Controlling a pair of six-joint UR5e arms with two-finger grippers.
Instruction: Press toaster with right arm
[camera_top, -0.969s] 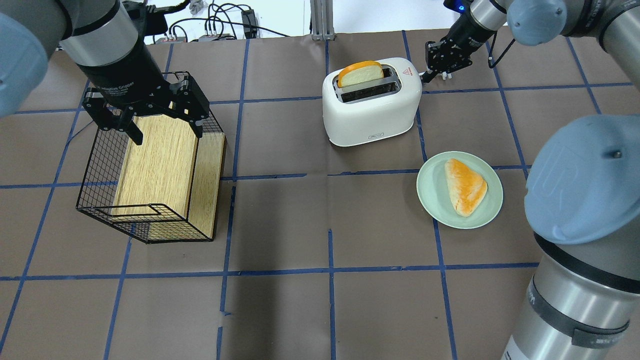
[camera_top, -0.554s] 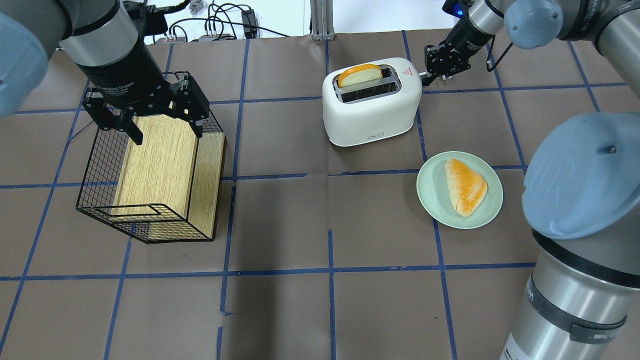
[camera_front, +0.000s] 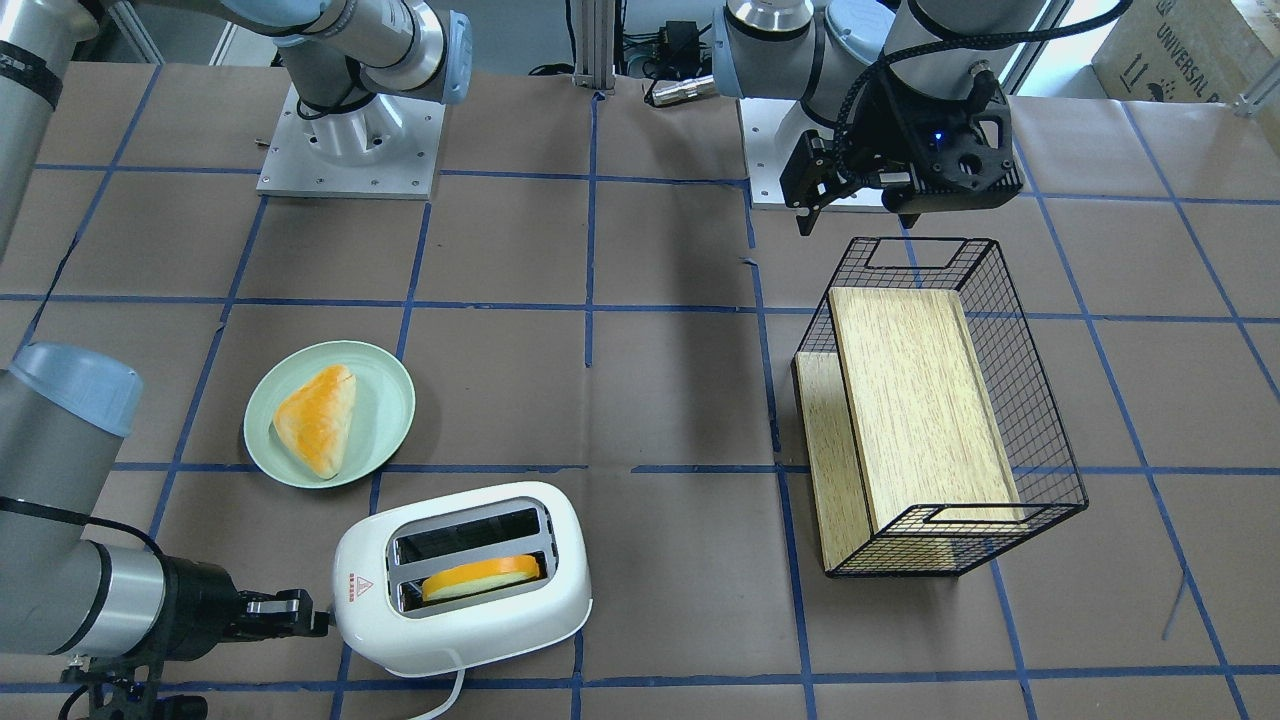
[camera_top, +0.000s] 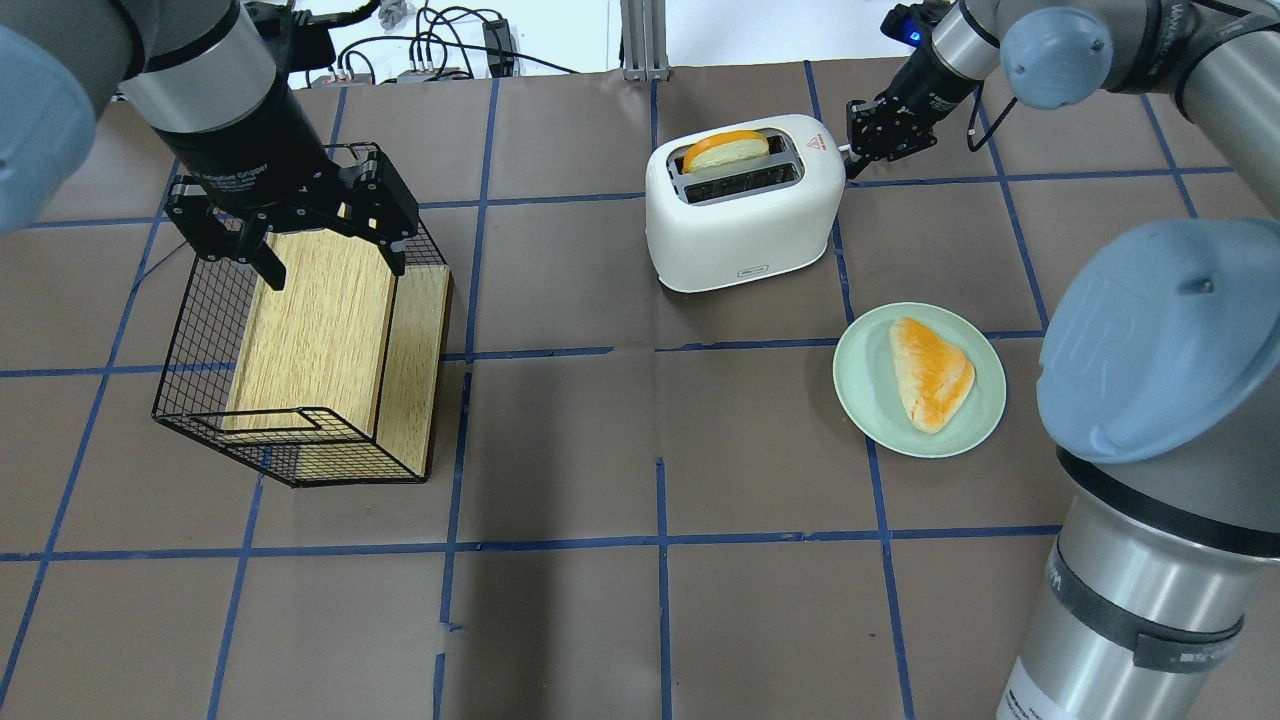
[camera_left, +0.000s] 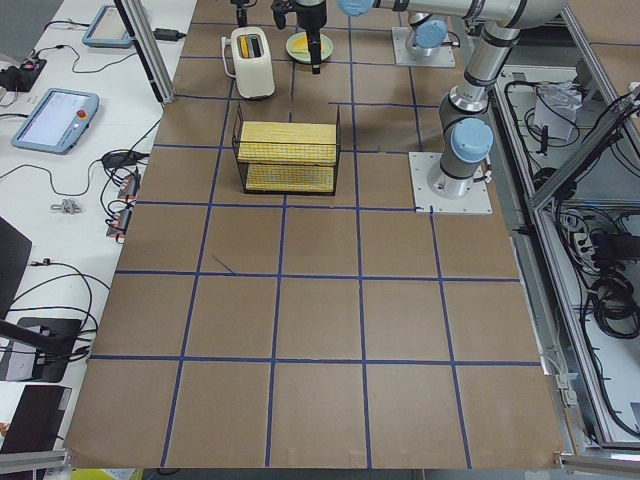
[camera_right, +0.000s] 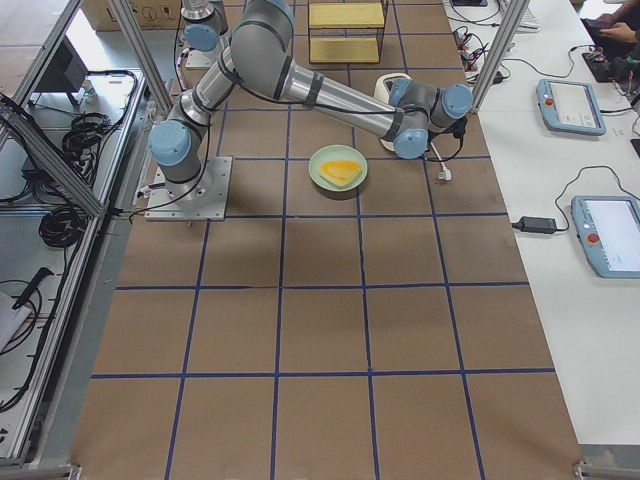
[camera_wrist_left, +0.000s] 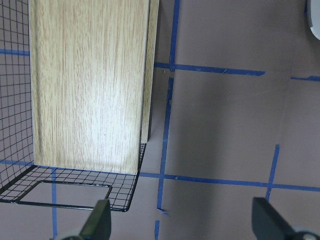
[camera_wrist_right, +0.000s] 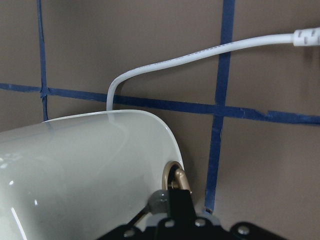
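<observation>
- The toaster (camera_top: 745, 225) stands on the robot's right half of the table, toward the far edge, a little beyond the plate (camera_top: 860, 400).
- The right gripper (camera_top: 858, 148) is at the toaster's right end. Its fingers are drawn together and hold nothing, and their tips are at the lever (camera_wrist_right: 175, 177).
- I'd judge the press to be under way. The slice (camera_top: 722, 148) sits partly down in its slot.
- To do it well, I'd push straight down along the lever's track until it latches, keeping the tips centred on the small knob so they don't slide off.
- The body is glossy and light, so a sideways shove could skid or tip it. The force should stay vertical, clear of the cord (camera_wrist_right: 200, 57).
- The left gripper (camera_top: 330, 255) hangs spread wide and empty over the basket (camera_top: 190, 330), well apart from the toaster.
- Counted:
  - one toaster with two slots, one filled and one empty
  - one slice in it
  - one plate carrying one triangular bread (camera_top: 930, 370)
  - one basket holding two wooden boards (camera_top: 320, 320)
  - two arms
</observation>
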